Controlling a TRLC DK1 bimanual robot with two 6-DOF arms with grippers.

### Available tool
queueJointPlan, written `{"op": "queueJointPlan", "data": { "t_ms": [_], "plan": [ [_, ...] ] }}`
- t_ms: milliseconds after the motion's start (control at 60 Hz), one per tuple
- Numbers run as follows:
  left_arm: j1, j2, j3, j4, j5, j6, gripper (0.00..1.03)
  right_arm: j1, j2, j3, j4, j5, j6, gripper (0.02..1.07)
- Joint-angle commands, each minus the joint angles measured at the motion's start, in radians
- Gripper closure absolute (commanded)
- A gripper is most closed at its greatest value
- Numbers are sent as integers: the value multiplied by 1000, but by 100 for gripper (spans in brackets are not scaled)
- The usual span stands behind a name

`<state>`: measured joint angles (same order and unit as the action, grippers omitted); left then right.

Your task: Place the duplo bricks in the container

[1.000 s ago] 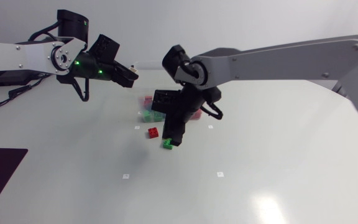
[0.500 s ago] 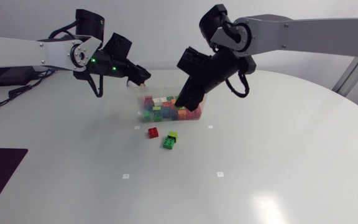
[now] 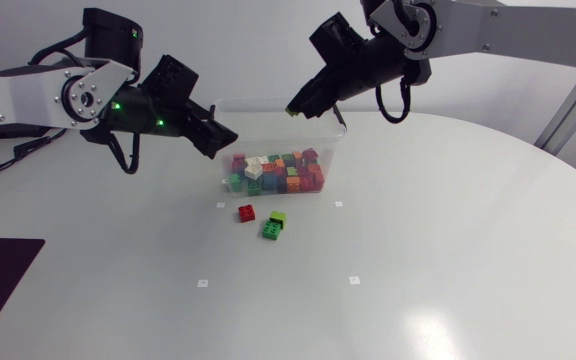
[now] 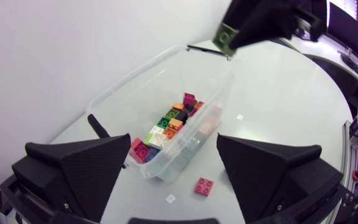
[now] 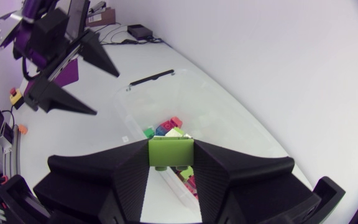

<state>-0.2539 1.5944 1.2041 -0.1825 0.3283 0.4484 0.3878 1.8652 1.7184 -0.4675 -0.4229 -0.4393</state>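
R claw point(image 3: 295, 108) – clamped on a green brick point(image 5: 171, 151), held in the air above the far rim of the container point(image 3: 334, 150). L claw point(image 3: 226, 137) – fingers apart, nothing between them; positioned just beside the container's left end, above the surface point(image 3: 418, 260).

Container: clear, open-topped, stands on the surface, approx. mid-table. Holds a layer of mixed-colour bricks point(image 3: 278, 172).

Outside the container, on the surface in front of it:
- 1 red brick point(image 3: 246, 212)
- a green pair point(image 3: 273, 226), one light and one dark, touching each other

Red brick and green pair lie near each other but not touching, both clear of the container wall
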Motion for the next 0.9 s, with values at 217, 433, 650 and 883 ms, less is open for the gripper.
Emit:
{"op": "queueJointPlan", "data": {
  "t_ms": [217,433,650,883],
  "plan": [
    [-44,22,-106,-80,-2,174,6,-41,109,79,156,44,183,70],
    [-58,159,-87,-80,-2,237,6,-56,193,144,221,78,257,70],
    [-58,274,-67,-74,-2,291,6,-49,261,185,256,148,286,45],
    [-54,352,-52,-14,0,309,6,-52,250,176,250,159,275,9]
  ]
}}
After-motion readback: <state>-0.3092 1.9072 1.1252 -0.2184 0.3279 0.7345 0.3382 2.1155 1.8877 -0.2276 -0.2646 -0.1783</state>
